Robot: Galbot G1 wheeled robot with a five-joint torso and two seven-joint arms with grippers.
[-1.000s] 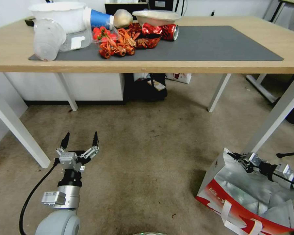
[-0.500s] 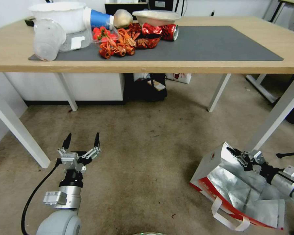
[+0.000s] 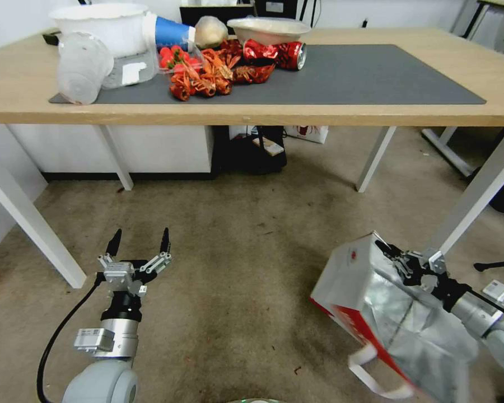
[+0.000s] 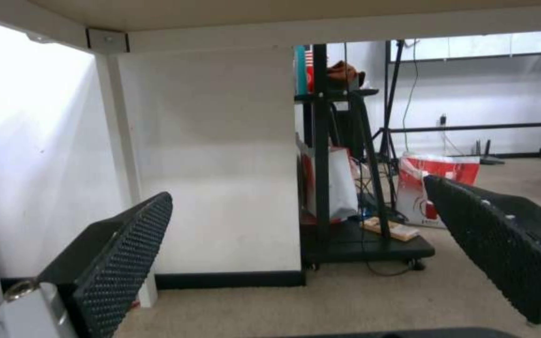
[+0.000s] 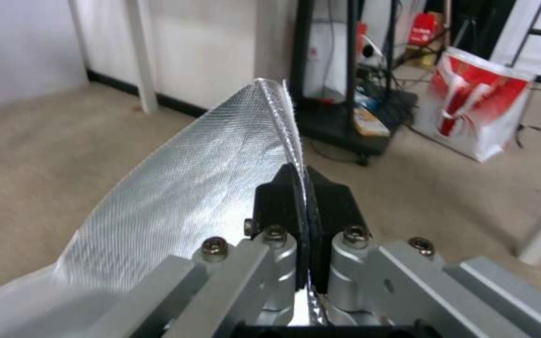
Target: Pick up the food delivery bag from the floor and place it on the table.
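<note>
You see: crushed red can point(image 3: 274, 54) beside crayfish point(image 3: 207, 75) | white bowl point(image 3: 98, 22), blue cup point(image 3: 171, 31) | black cart point(image 4: 339, 188) | red-white bag point(image 5: 480, 101) on carpet

1. The table point(image 3: 330, 115), light wood on white legs, is carrying a grey mat point(image 3: 341, 75).
2. White tubs point(image 3: 103, 25), a clear cup point(image 3: 81, 67), a blue cup point(image 3: 171, 31), tomatoes point(image 3: 173, 56), crayfish point(image 3: 207, 75), a bowl point(image 3: 269, 28) and a red can point(image 3: 277, 54) are crowding the left end.
3. The carpet point(image 3: 235, 280) is showing dark stains.
4. A shopping bag point(image 5: 480, 105) is standing on the carpet behind the table.
</note>
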